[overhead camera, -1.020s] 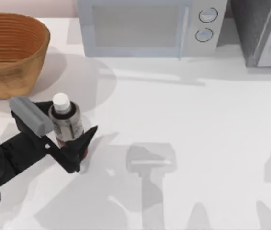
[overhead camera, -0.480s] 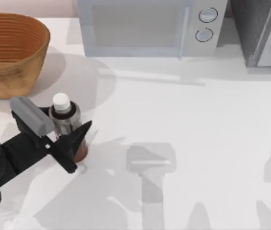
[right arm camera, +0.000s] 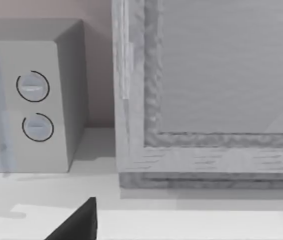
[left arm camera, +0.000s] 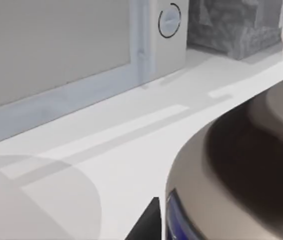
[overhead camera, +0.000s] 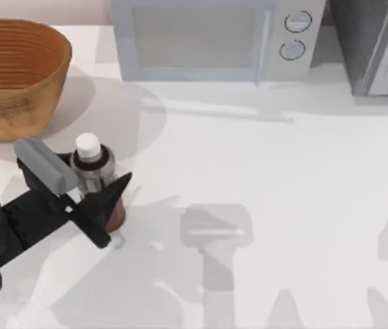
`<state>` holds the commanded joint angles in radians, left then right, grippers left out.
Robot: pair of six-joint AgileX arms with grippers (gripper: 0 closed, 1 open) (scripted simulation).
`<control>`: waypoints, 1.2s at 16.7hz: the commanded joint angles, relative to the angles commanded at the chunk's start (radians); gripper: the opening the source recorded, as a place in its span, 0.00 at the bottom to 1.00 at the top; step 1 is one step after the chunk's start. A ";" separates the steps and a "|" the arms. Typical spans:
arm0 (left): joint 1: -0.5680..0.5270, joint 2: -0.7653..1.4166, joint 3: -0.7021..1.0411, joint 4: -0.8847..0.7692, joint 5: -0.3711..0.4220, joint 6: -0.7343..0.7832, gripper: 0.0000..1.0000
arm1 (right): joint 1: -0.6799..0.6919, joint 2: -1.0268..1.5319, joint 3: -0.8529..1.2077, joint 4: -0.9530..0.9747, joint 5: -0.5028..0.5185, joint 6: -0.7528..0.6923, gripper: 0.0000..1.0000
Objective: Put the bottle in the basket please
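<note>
Our left gripper (overhead camera: 97, 200) is at the table's (overhead camera: 283, 205) left side, its two dark fingers (overhead camera: 115, 188) clamped on the sides of the bottle (overhead camera: 94, 171). The bottle stands upright between them, white cap up, just in front of the basket (overhead camera: 16, 75), which sits at the far left corner, near but apart. In the left wrist view the bottle (left arm camera: 241, 165) looms close, with a microwave (left arm camera: 81, 45) behind. We cannot tell our right gripper's state.
</note>
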<state>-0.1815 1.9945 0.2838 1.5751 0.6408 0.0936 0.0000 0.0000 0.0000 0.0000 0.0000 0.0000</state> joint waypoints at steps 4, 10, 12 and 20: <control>0.000 -0.001 -0.001 0.000 0.000 0.001 0.00 | 0.000 0.000 0.000 0.000 0.000 0.000 1.00; -0.028 -0.134 0.202 -0.187 -0.167 -0.008 0.00 | 0.000 0.000 0.000 0.000 0.000 0.000 1.00; -0.040 -0.198 0.320 -0.294 -0.251 -0.019 0.00 | 0.000 0.000 0.000 0.000 0.000 0.000 1.00; 0.030 -0.401 0.631 -0.712 -0.501 -0.082 0.00 | 0.000 0.000 0.000 0.000 0.000 0.000 1.00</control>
<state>-0.1517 1.5931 0.9146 0.8632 0.1401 0.0121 0.0000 0.0000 0.0000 0.0000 0.0000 0.0000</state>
